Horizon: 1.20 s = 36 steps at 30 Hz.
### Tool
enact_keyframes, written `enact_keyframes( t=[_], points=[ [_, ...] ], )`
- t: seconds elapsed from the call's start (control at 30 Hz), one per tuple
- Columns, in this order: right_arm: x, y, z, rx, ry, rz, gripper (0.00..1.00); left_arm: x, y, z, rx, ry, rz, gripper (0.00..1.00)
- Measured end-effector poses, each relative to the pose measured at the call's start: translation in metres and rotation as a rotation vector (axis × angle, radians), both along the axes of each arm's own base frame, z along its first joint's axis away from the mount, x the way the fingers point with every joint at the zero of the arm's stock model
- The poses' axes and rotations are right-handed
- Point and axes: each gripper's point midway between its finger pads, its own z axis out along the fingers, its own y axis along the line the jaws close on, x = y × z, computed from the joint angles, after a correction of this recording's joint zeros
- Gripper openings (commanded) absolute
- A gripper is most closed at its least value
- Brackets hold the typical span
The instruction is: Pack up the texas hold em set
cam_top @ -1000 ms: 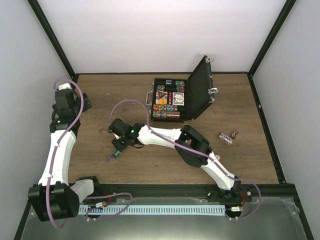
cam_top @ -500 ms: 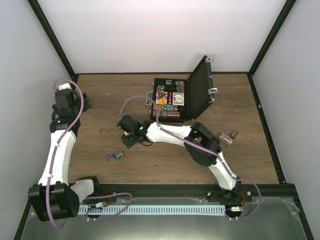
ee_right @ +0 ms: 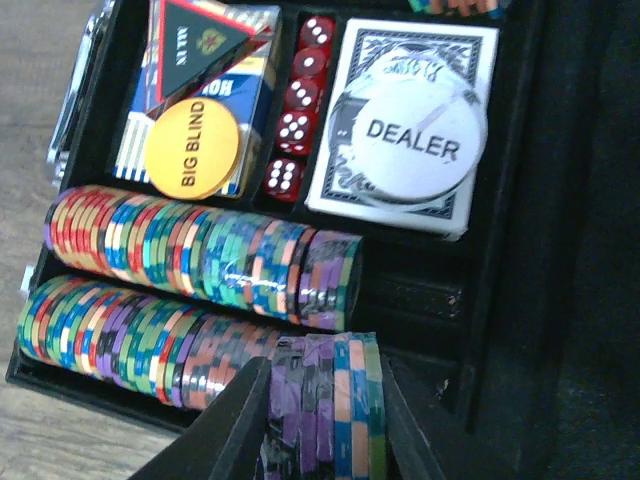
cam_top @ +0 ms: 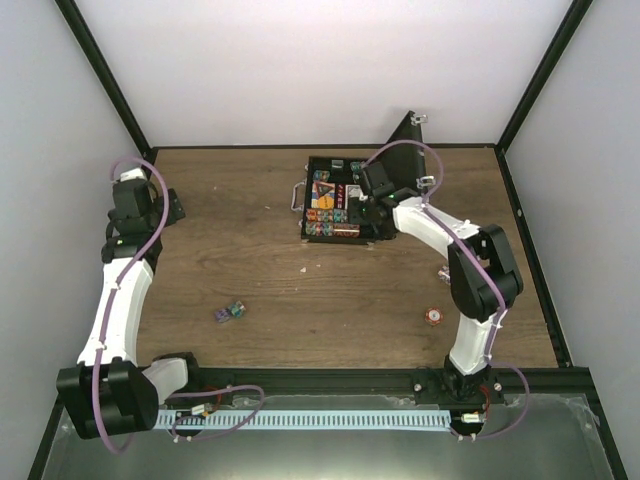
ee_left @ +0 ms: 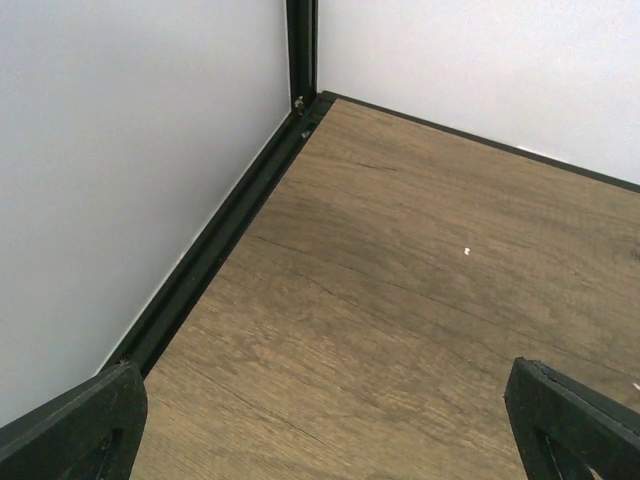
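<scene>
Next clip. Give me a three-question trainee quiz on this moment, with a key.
1. True or false: the left gripper holds a chip stack.
2. What is the right gripper clamping? A) dice B) a short chip stack C) a playing card
3. Fill in: the white button lying on the card deck reads ___.
Key: 1 false, its jaws stand open and empty; 2 B; 3 DEALER.

Bright, even light; nearest chips (ee_right: 325, 410) slightly blurred.
</scene>
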Motion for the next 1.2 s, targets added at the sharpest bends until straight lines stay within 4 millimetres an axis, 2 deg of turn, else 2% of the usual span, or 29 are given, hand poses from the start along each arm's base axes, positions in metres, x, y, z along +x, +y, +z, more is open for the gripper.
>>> enact_keyframes(
  t=[0.07, 0.23, 0.5, 0.6, 1.0, 1.2],
  points=[
    [0.005, -0.008, 0.001, 0.01, 0.002, -0.022, 0.22, 0.0, 0.0, -0.001, 0.0, 0.002, 0.0, 1.0],
    [0.015, -0.001, 0.001, 0.05, 0.019, -0.026, 0.22, 0.003, 0.001, -0.008, -0.002, 0.022, 0.002, 1.0],
    [0.03, 0.0, -0.021, 0.03, 0.052, -0.06, 0.22, 0.005, 0.001, -0.013, -0.002, 0.037, 0.004, 1.0],
    [0.036, -0.002, -0.015, 0.026, 0.029, -0.083, 0.22, 0.006, 0.002, -0.015, -0.003, 0.042, 0.004, 1.0],
    [0.04, -0.031, -0.024, -0.03, 0.031, -0.163, 0.22, 0.008, 0.0, -0.019, -0.009, 0.052, -0.003, 1.0],
    [0.039, -0.029, -0.025, -0.018, 0.041, -0.155, 0.23, 0.008, 0.0, -0.02, -0.009, 0.052, -0.003, 1.0]
  ],
)
